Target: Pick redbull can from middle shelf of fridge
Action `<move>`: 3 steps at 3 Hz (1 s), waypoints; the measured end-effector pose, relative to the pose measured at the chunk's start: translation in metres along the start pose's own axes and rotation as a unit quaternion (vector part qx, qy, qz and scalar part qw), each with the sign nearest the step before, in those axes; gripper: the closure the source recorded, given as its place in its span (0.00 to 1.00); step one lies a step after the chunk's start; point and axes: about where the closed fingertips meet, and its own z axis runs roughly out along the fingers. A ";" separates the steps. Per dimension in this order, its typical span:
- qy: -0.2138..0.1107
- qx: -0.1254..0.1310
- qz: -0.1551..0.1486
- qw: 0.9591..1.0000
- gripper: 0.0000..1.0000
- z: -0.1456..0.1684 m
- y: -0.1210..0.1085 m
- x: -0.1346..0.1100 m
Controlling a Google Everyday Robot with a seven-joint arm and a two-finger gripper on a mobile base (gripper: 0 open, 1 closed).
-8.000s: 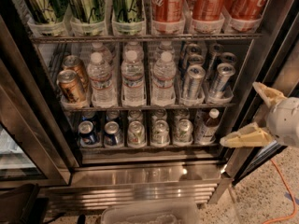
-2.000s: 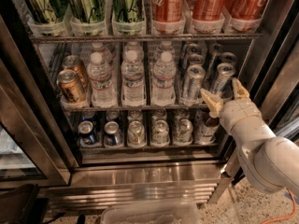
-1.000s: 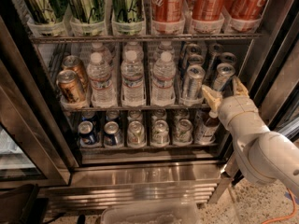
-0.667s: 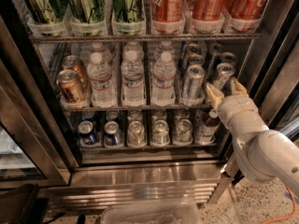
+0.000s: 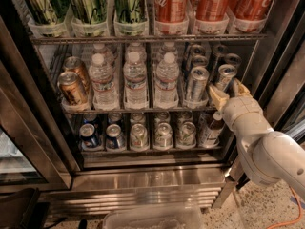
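Note:
The fridge (image 5: 147,178) stands open with three wire racks. On the middle shelf (image 5: 143,110) slim silver redbull cans fill the two right lanes. The front can of the rightmost lane (image 5: 225,75) stands upright. My gripper (image 5: 226,91) is at this can's lower part, open. One tan finger (image 5: 214,96) is to the can's left and the other (image 5: 240,88) to its right. A second front redbull can (image 5: 196,82) stands just left of it. My white arm (image 5: 267,147) comes in from the lower right.
Water bottles (image 5: 135,78) and copper cans (image 5: 71,87) fill the shelf's left lanes. Green cans (image 5: 86,4) and red cans (image 5: 209,1) stand on the rack above, short cans (image 5: 138,136) below. A dark door frame (image 5: 281,46) is right of the gripper. A clear bin (image 5: 152,218) lies on the floor.
My gripper has moved from the fridge's right side in to the middle shelf, and its fingers have come up around the rightmost front redbull can. That can has shifted slightly left.

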 end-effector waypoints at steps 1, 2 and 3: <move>0.000 0.000 0.000 1.000 1.00 0.000 0.000 0.000; 0.000 0.000 0.000 1.000 1.00 0.000 0.000 0.000; -0.019 -0.002 0.003 1.000 1.00 -0.004 0.003 -0.017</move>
